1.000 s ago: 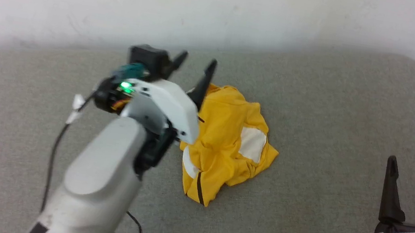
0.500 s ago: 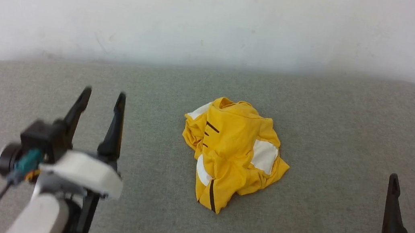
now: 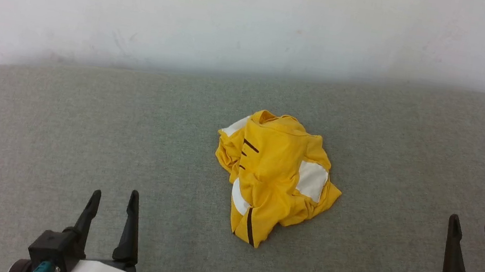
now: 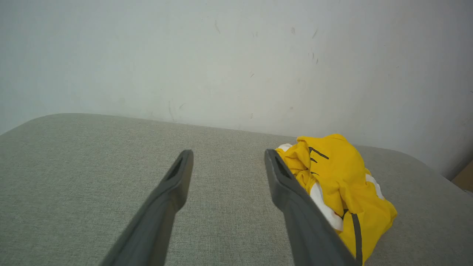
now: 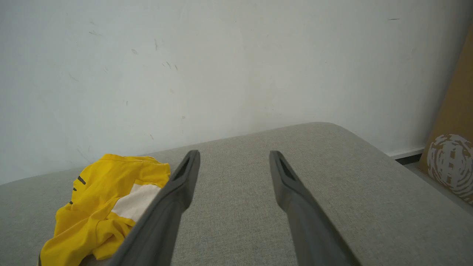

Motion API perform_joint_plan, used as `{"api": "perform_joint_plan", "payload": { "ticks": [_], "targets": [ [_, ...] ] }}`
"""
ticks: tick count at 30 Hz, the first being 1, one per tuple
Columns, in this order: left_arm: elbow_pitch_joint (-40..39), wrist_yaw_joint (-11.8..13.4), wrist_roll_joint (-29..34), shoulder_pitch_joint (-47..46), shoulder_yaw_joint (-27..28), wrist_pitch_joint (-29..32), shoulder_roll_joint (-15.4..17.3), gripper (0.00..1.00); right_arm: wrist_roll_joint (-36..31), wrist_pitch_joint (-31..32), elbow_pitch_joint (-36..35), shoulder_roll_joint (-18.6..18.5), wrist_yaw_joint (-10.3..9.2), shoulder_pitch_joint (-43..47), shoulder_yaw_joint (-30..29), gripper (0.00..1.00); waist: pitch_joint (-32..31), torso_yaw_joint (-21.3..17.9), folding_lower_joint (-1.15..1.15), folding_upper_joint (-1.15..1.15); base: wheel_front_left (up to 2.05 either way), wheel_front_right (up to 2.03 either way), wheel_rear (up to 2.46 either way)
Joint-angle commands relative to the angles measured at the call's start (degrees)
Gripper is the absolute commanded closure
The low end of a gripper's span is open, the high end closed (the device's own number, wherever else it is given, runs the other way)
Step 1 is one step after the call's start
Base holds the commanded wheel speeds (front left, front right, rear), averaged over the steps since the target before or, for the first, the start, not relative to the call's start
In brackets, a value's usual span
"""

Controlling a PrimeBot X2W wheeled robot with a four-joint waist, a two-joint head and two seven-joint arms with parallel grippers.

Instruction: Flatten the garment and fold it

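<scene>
Near middle of surface, crumpled garment (image 3: 275,174).

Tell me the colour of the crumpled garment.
The garment is bright yellow with white patches, black strokes; clearest in head view.

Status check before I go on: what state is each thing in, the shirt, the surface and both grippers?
Bright yellow thin-cloth T-shirt with white patches: crumpled in a heap, neither flattened nor folded, nothing touching it.
Left gripper: open, empty, apart from the T-shirt.
Right gripper: open, empty, apart from the T-shirt.
Grey fabric-covered surface: bears the T-shirt heap near its middle.
</scene>
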Motion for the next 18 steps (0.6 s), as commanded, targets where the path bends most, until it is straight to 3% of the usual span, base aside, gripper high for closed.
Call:
{"api": "perform_joint_plan", "payload": {
  "ticks": [1, 6, 10, 18],
  "targets": [
    [0.22, 0.28, 0.30, 0.50, 0.55, -0.60, -0.05, 0.00, 0.67, 0.23, 0.44, 0.15, -0.05, 0.44, 0.08, 0.00, 0.21, 0.28, 0.00, 0.00, 0.00, 0.00, 0.00],
    [0.17, 0.06, 1.09, -0.16, 1.04, -1.09, -0.01, 0.00, 2.21, 1.91, 0.77, 0.15, -0.05, -1.05, 0.62, 0.00, 1.09, 1.05, 0.00, 0.00, 0.00, 0.00, 0.00],
    [0.03, -0.15, 1.59, -1.57, 0.75, -1.22, -0.41, 0.00, 0.88, 6.94, -0.25, 0.04, -0.05, -4.78, 2.31, 0.00, 2.81, 1.88, 0.00, 0.00, 0.00, 0.00, 0.00],
    [0.43, -0.62, 2.01, -4.45, -0.24, -1.37, -2.05, 0.00, 5.31, 22.43, 0.26, -8.44, -0.05, -16.43, 7.11, 0.00, 8.03, 4.55, 0.00, 0.00, 0.00, 0.00, 0.00]
  ]
}}
